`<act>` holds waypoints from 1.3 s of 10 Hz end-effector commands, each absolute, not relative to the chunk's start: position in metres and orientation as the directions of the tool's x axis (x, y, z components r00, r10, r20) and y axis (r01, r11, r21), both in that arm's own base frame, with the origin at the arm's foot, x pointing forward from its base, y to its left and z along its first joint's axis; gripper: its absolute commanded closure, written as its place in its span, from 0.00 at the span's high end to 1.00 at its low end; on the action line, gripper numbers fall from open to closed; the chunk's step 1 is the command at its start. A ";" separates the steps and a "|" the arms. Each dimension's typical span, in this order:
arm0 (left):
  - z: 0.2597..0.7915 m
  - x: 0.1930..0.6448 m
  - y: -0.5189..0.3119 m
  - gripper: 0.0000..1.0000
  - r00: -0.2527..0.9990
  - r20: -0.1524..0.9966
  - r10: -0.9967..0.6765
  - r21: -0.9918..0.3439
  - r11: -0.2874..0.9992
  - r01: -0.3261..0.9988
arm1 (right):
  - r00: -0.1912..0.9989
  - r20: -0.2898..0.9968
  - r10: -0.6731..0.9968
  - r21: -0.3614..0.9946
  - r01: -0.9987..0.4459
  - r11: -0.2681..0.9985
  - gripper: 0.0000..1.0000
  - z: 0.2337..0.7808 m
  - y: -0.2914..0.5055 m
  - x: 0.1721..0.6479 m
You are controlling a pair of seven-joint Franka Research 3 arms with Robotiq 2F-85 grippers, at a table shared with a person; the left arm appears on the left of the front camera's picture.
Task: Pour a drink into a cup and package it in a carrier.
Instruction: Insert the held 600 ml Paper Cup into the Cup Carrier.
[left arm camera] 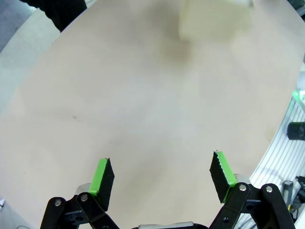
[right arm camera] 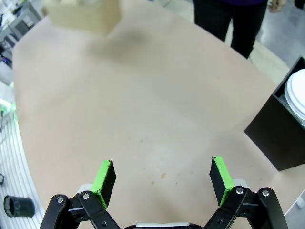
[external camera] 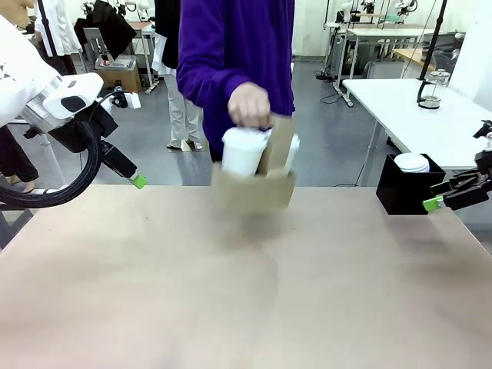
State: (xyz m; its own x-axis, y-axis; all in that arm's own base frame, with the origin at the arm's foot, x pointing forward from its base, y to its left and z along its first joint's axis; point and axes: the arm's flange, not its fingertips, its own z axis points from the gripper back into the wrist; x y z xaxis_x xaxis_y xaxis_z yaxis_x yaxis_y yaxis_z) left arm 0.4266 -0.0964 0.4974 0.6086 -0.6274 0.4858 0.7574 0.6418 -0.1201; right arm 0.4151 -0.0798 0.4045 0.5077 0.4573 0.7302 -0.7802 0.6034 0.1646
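Observation:
A person's hand (external camera: 249, 105) grips the upright handle of the brown cardboard carrier (external camera: 265, 181) and holds it just above the far middle of the table, blurred by motion. The tall white paper cup (external camera: 242, 151) sits in the carrier's left well. The carrier shows as a pale blurred block at the top of the left wrist view (left arm camera: 214, 21) and of the right wrist view (right arm camera: 86, 15). My left gripper (external camera: 137, 181) hangs open at the far left, and from its wrist camera (left arm camera: 164, 177) nothing lies between the fingers. My right gripper (external camera: 433, 204) is open at the far right, likewise empty (right arm camera: 163, 180). No drink is visible.
A black square box (external camera: 407, 184) holding stacked white lids (external camera: 412, 162) stands at the table's far right, close to my right gripper; the box (right arm camera: 281, 129) also fills the right edge of the right wrist view. The person stands at the far side.

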 end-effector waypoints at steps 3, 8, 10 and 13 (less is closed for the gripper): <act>0.498 0.426 -0.095 1.00 0.610 0.477 -0.633 -0.112 0.645 0.756 | 0.498 0.733 0.463 0.160 -0.788 0.594 1.00 0.406 -0.081 0.414; 0.498 0.426 -0.095 1.00 0.610 0.477 -0.633 -0.112 0.645 0.756 | 0.498 0.733 0.463 0.160 -0.788 0.594 1.00 0.406 -0.081 0.414; 0.498 0.426 -0.095 1.00 0.610 0.477 -0.633 -0.112 0.645 0.756 | 0.498 0.733 0.463 0.160 -0.788 0.594 1.00 0.406 -0.081 0.414; 0.498 0.426 -0.095 1.00 0.610 0.477 -0.633 -0.112 0.645 0.756 | 0.498 0.733 0.463 0.160 -0.788 0.594 1.00 0.406 -0.081 0.414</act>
